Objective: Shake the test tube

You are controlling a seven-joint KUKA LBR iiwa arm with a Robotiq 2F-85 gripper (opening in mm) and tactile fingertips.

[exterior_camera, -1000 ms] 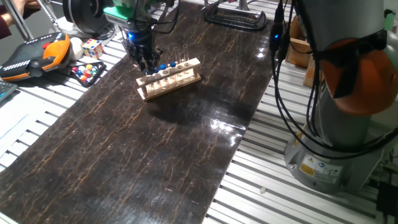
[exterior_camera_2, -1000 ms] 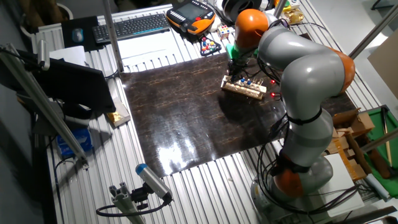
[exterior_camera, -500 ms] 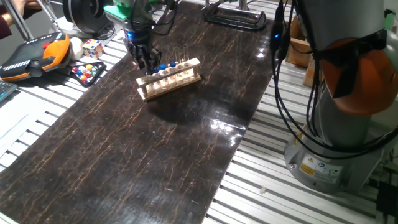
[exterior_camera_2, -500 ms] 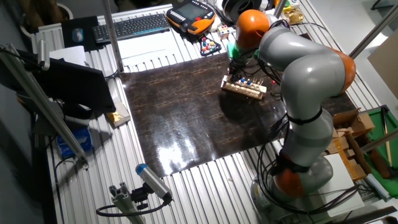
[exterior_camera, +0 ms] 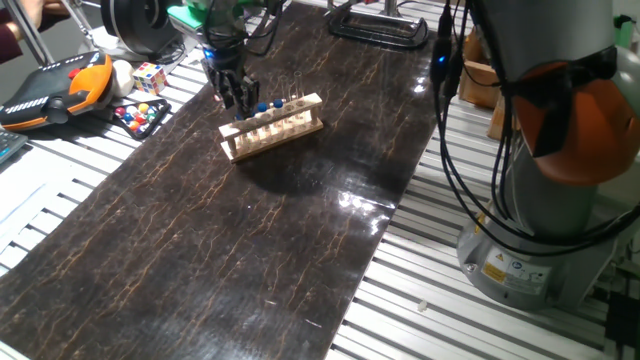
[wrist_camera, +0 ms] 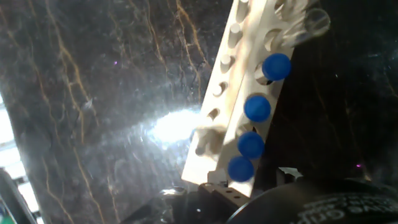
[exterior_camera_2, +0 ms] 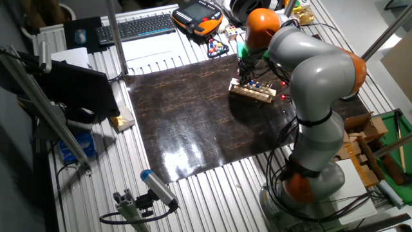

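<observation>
Wooden rack (exterior_camera: 272,126) on the dark marbled worktop (exterior_camera: 230,250), holding four blue-capped tubes in a row, with two taller uncapped tubes (exterior_camera: 290,88) beyond them. The gripper (exterior_camera: 238,98) hangs above the rack's end nearest the Rubik's cube (exterior_camera: 149,76) and the orange teach pendant (exterior_camera: 60,88). In the hand view the four caps run along the rack's right edge; the test tube (wrist_camera: 240,168) judged to be the target is the end one, closest to the dark gripper body at the bottom of that view, and it sits in its hole, not lifted. The jaws are partly open.

Risks, as judgement. The capped tubes stand close together, so a descent slightly off line could strike the neighbouring cap (wrist_camera: 251,145) or the rack's top rail and tip or drag the light rack. A grip taken only on the round cap might slip or pull the cap off during shaking. A tube lifted off vertical could bind in its hole and carry the rack up with it.
</observation>
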